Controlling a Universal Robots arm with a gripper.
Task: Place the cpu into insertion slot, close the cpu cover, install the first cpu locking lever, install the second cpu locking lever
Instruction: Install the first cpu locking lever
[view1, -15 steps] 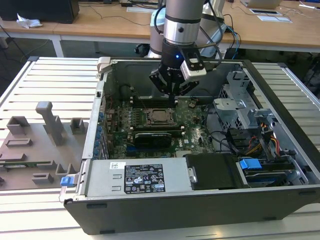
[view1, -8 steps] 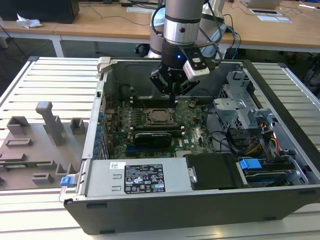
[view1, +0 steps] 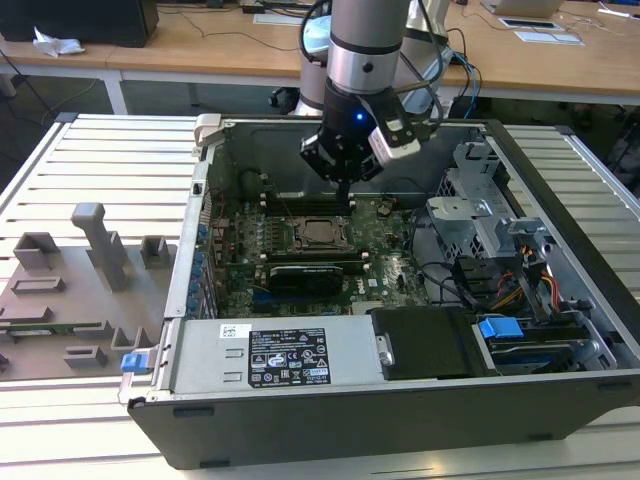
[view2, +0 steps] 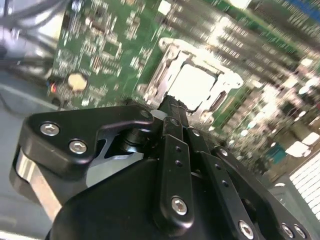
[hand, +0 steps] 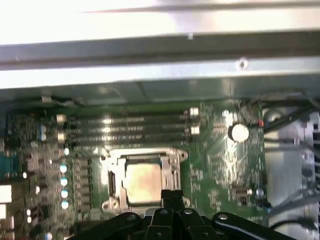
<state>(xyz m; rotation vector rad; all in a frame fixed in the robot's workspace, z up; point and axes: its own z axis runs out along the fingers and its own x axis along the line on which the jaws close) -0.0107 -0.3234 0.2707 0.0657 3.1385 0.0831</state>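
Currently the black two-fingered claw (view1: 345, 198) hangs low inside the open dark grey computer case (view1: 300, 425), which lies on the slatted metal table (view1: 100, 160). In both wrist views its fingers are pressed together with nothing between them, and the tips sit just beside one edge of the small square silvery-rimmed insertion slot (view1: 322, 247) on the green circuit board (hand: 220, 165). The flat square cpu with the pale metal top (hand: 142, 182) is already seated in that slot. The thin silvery cpu cover frame (hand: 142, 159) looks folded down around it, so the chip shows through the cut-out. The locking levers are too thin to make out, so whether either is latched can't be told. The step in hand is judged to be a lever install. To do it well, the closed tips should act as a pusher on the wire lever alone and stay off the chip top and the long black memory slots (hand: 125, 127). The push should follow the lever's arc down and sideways under its catch. Steady, light force is best, since the cover could spring up if the lever slips.
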